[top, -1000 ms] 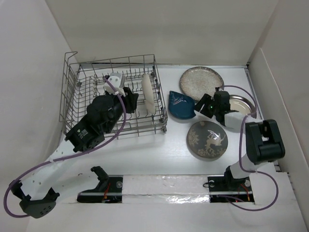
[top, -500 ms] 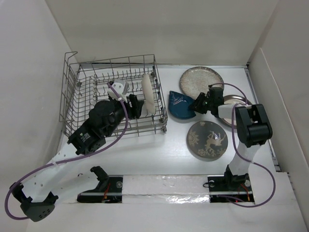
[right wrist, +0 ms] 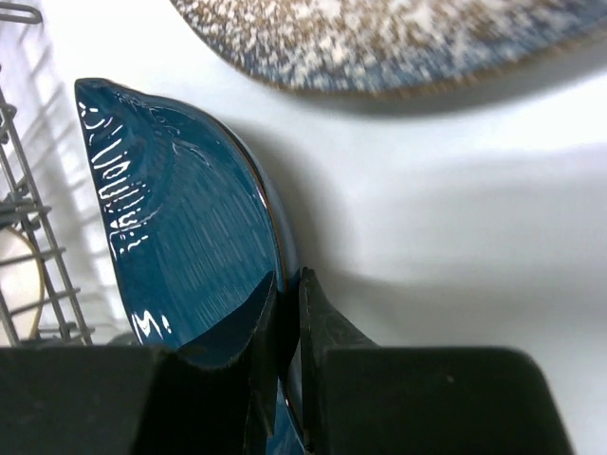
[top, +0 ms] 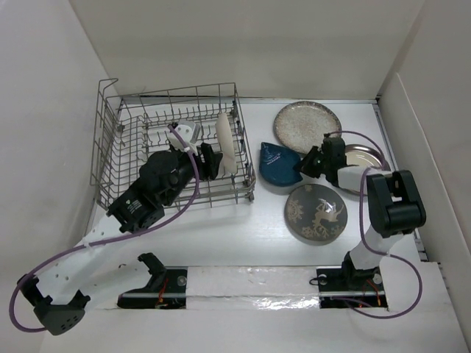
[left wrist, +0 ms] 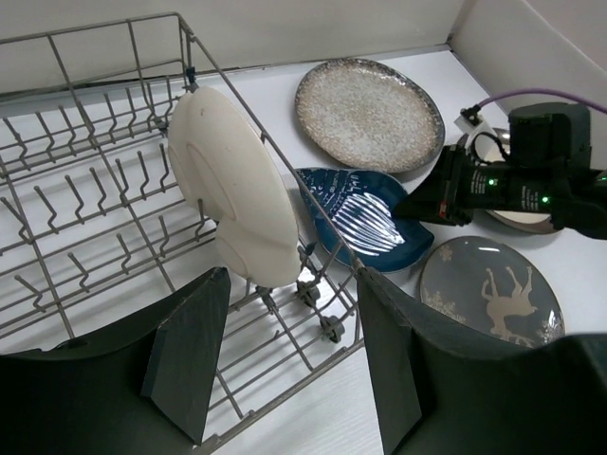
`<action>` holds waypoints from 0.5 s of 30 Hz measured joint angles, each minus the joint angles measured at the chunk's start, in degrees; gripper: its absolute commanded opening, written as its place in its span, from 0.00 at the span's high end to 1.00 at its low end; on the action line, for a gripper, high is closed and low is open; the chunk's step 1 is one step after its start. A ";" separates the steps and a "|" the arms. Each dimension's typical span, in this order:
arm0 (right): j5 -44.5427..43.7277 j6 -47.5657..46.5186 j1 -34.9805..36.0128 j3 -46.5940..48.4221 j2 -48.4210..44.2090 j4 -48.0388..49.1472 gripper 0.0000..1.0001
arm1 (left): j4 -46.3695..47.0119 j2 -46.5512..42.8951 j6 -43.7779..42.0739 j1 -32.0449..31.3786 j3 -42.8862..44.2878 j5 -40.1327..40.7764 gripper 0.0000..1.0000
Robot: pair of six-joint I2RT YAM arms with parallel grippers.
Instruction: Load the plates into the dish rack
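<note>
The dish rack (top: pixel 129 140) stands at the left, and a cream plate (top: pixel 226 143) (left wrist: pixel 237 180) stands on edge in it by its right wall. My left gripper (top: pixel 206 160) (left wrist: pixel 294 284) hovers over the rack just left of that plate, open and holding nothing. On the table to the right lie the dark blue teardrop dish (top: pixel 278 165) (right wrist: pixel 180 227), the speckled plate (top: pixel 305 125) (right wrist: pixel 398 38), the grey deer plate (top: pixel 315 212) and the silver-rimmed plate (top: pixel 364 158), which is partly hidden by the arm. My right gripper (top: pixel 302 166) (right wrist: pixel 289 284) is shut on the blue dish's right rim.
The rack's right wall lies between the cream plate and the blue dish (left wrist: pixel 365 223). White walls enclose the table at the back and on both sides. The right arm's purple cable (top: pixel 353 136) loops over the silver-rimmed plate.
My right gripper has come down to the blue dish and closed on its rim. My left gripper has opened beside the cream plate.
</note>
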State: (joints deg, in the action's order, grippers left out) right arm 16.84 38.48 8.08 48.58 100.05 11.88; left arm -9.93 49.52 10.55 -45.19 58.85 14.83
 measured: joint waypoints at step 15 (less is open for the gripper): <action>-2.12 0.39 -0.57 -6.32 -28.02 -1.25 1.00 | -0.15 5.09 1.03 0.00 2.80 -4.28 0.57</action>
State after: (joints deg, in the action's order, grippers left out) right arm 14.72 38.87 7.51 42.26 72.03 10.63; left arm -10.09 54.61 11.57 -45.19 61.65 10.55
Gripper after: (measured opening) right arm 0.138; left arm 0.451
